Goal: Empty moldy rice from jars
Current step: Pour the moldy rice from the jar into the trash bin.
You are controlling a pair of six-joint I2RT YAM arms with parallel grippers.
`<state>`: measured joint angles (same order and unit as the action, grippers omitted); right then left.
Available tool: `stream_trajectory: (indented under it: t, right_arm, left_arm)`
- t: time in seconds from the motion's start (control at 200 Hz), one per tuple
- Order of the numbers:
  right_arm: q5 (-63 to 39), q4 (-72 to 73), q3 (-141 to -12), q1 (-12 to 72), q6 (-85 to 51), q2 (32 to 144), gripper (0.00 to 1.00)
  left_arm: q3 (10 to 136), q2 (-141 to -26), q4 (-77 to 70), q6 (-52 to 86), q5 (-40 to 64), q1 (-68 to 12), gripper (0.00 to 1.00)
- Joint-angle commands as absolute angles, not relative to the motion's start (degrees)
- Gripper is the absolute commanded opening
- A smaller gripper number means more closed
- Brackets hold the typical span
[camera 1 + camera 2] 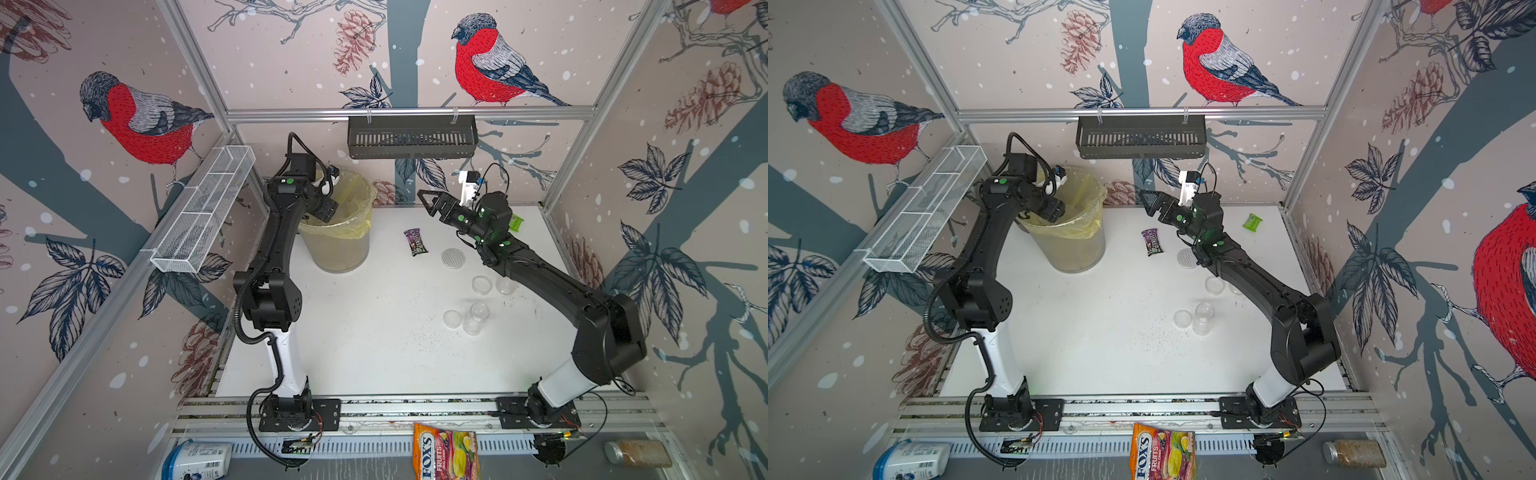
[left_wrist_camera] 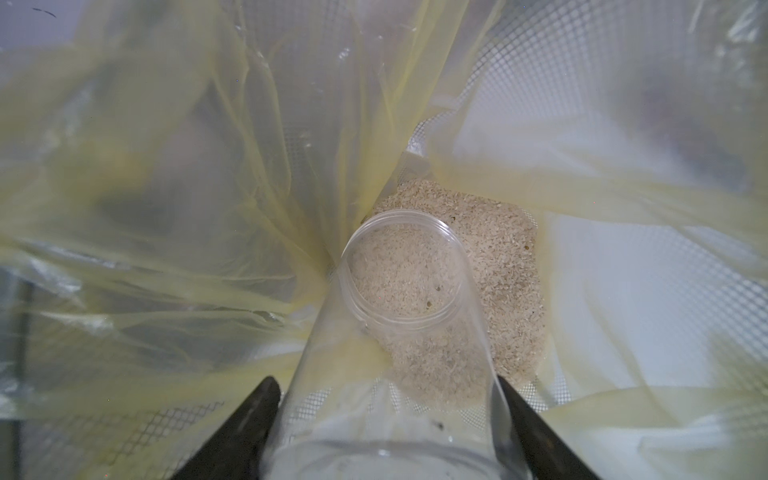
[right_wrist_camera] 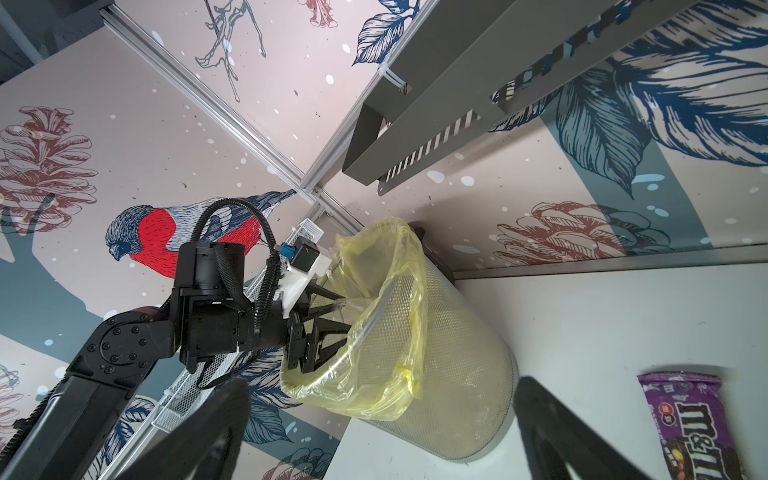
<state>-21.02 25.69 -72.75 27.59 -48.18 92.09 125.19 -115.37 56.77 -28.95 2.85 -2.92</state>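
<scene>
— Which step?
— Pouring: left gripper clamps the jar mouth-down in the bin; rice lies below. Right gripper is apart, empty.
— Next?
— Probably let it go in the bin.

Left arm reaches into the yellow-lined bin, upper centre; right gripper hangs open to its right; a clear jar stands centre right.

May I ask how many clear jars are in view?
3. One jar in the left pincer inside the bin; second jar beside a clear lid; third jar by the right arm, partly hidden.
</scene>
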Motion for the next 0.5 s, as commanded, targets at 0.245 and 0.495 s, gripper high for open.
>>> stream_trajectory:
  t: [0.245,0.495]
  right_arm:
    - [-22.65,26.79,-73.65,27.42,-48.45,92.85,1.00]
    - [-23.64,26.61,-74.11,27.40,-48.22,93.73,1.00]
  left_arm:
    - [125.34,-115.55,56.99,-29.79,2.68,-2.48,0.31]
    - [125.46,-111.22,53.35,-27.77,7.78,-0.25,0.31]
